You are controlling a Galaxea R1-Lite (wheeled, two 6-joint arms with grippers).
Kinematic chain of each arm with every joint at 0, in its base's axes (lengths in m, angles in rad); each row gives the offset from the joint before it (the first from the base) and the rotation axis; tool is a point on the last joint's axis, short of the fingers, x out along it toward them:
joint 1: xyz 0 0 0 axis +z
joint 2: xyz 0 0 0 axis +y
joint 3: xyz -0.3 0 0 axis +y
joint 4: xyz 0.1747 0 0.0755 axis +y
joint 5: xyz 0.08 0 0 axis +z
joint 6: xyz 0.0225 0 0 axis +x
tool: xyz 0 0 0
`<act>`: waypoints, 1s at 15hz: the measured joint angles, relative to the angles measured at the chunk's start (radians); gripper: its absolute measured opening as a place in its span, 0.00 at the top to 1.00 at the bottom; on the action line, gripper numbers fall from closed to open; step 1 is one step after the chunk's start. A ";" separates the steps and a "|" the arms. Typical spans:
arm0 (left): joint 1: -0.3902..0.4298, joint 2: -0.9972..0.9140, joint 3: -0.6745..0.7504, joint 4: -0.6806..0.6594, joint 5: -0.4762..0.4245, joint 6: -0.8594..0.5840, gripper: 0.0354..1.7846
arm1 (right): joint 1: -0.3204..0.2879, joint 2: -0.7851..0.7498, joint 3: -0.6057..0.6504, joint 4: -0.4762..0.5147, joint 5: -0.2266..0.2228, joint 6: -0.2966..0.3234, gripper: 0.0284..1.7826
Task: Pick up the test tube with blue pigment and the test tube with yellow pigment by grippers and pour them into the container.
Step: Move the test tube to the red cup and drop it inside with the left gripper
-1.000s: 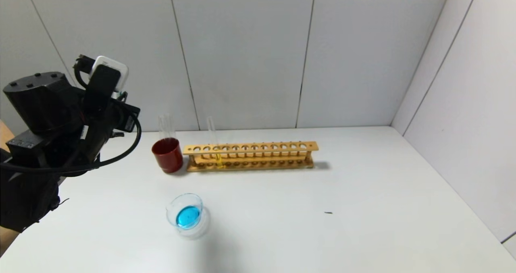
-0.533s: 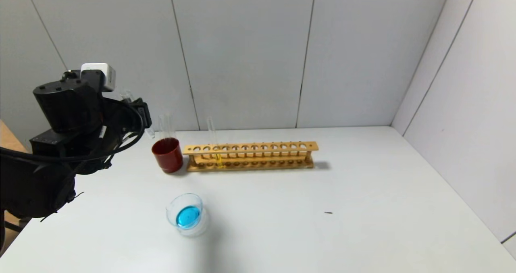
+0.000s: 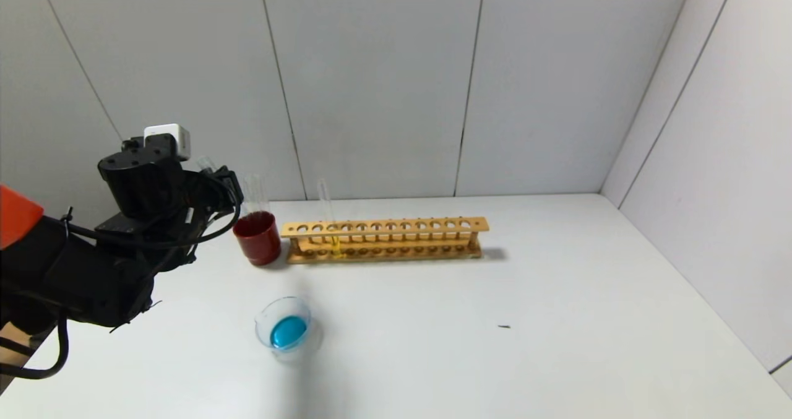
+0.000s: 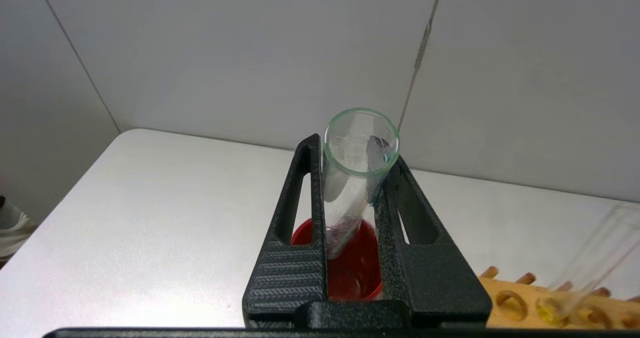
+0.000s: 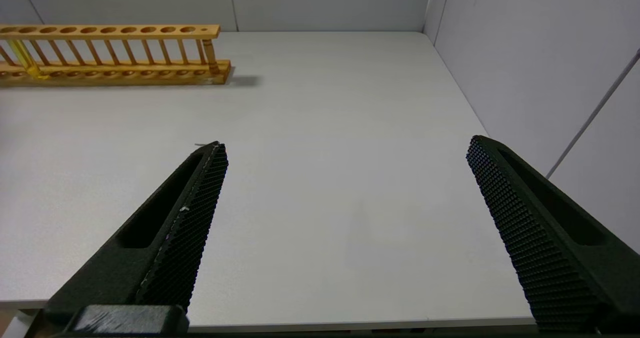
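Container (image 3: 258, 329) comes first, nearest to me and well in front of the wooden rack (image 3: 383, 236) towards its left end. It sits on the white table (image 3: 557, 314) with a pool of blue liquid (image 3: 288, 331) in it, so I judge the blue pour done.

Farther back, just left of the rack's left end, stands a dark red cup (image 3: 258, 239). The left gripper (image 4: 352, 153) hangs just left of and above that cup, fingers pinched narrow on the test tube with blue pigment (image 4: 350, 193). The tube looks drained, with only a faint teal smear near its lip. It leans, open mouth up, and its round bottom points at the cup's mouth. Whether the bottom has passed the cup's rim I cannot tell.

The step in hand looks like parking this spent tube in the cup. To do it well, I would tip the tube closer to upright, centre its bottom over the red opening and lower it slowly until the glass rests. Only then part the fingers, gently, so thin glass neither drops nor knocks the cup.

Farthest back, the test tube with yellow pigment (image 3: 325, 208) stands in the rack near its left end, untouched.

The right gripper (image 5: 345, 148) idles spread wide, well above the table on the near side of the rack's right end.
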 joint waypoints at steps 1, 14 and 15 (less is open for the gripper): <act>0.003 0.014 0.001 -0.006 -0.017 -0.003 0.83 | 0.000 0.000 0.000 0.000 0.000 0.000 0.02; 0.014 0.127 -0.014 -0.012 -0.072 -0.018 0.83 | -0.001 0.000 0.000 0.000 0.000 0.000 0.02; 0.018 0.136 -0.021 -0.011 -0.072 -0.018 0.83 | -0.001 0.000 0.000 0.000 0.000 -0.001 0.02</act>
